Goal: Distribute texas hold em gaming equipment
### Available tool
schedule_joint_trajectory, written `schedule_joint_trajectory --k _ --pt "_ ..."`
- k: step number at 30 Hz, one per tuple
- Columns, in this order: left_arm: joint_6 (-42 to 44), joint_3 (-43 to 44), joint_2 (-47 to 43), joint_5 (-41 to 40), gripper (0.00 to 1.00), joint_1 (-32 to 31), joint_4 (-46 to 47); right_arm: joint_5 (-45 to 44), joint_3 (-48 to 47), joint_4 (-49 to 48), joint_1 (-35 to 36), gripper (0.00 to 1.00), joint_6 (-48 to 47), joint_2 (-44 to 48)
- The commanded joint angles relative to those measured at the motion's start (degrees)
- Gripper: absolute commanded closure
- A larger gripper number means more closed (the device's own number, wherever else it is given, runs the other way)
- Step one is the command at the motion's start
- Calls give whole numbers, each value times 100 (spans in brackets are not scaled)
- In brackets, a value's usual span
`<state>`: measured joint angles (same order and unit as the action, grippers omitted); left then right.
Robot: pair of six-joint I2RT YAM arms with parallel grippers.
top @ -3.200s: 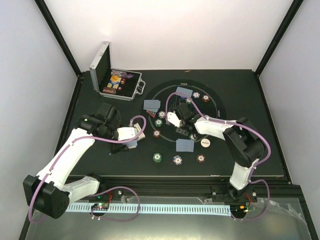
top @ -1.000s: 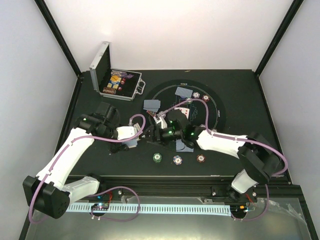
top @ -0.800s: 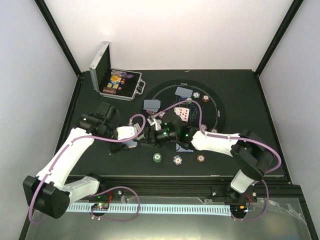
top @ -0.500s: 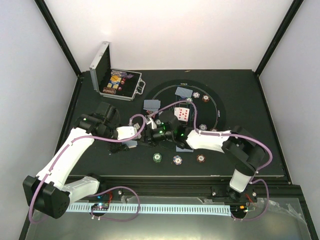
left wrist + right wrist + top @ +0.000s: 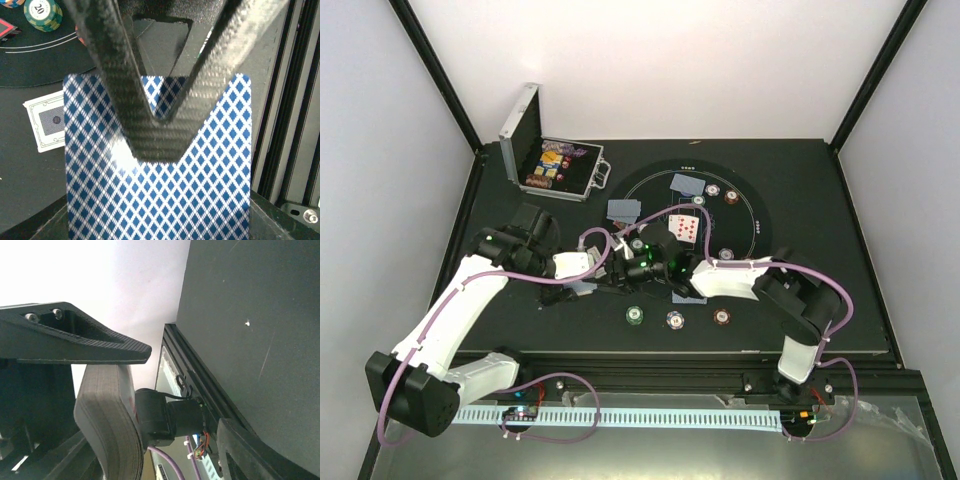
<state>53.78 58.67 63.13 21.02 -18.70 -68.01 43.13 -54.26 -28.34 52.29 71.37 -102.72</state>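
Black tabletop (image 5: 800, 180), near to far: three chips (image 5: 674, 319) in the front row. Left gripper (image 5: 160, 135) is clamped on the deck (image 5: 200, 200). Right gripper (image 5: 618, 270) is part open, straddling the deck's edge.

Step, likely: drawing a card to deal. Next move needs a pinch on the top card only.

Right wrist alone shows the deck's thickness. Overhead alone shows a face-up card (image 5: 683, 226) and the case (image 5: 555, 165).
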Motion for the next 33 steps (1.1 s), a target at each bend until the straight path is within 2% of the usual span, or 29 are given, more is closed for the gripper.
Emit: schedule_joint_trajectory --k 1,5,11,14,20,28,31,33 --pt "27 217 -28 153 98 33 -61 33 242 120 -196 43 -103 94" --pt "20 202 -17 151 98 33 -35 -13 247 440 -241 57 -321 310" --pt "1 163 9 158 99 33 2 -15 325 496 -247 83 -319 548" --pt "8 153 6 140 98 33 5 -14 379 489 -256 92 -300 733" --pt "10 144 22 139 98 33 -4 -16 418 796 -423 98 -391 1113" --pt "38 127 21 112 98 33 16 76 385 1953 -943 99 -1106 1574" --pt "41 119 25 92 98 33 13 -145 94 3220 -1335 99 -1940 1752" --pt "36 118 20 102 98 33 12 -712 -344 4462 -1625 99 -2800 1768"
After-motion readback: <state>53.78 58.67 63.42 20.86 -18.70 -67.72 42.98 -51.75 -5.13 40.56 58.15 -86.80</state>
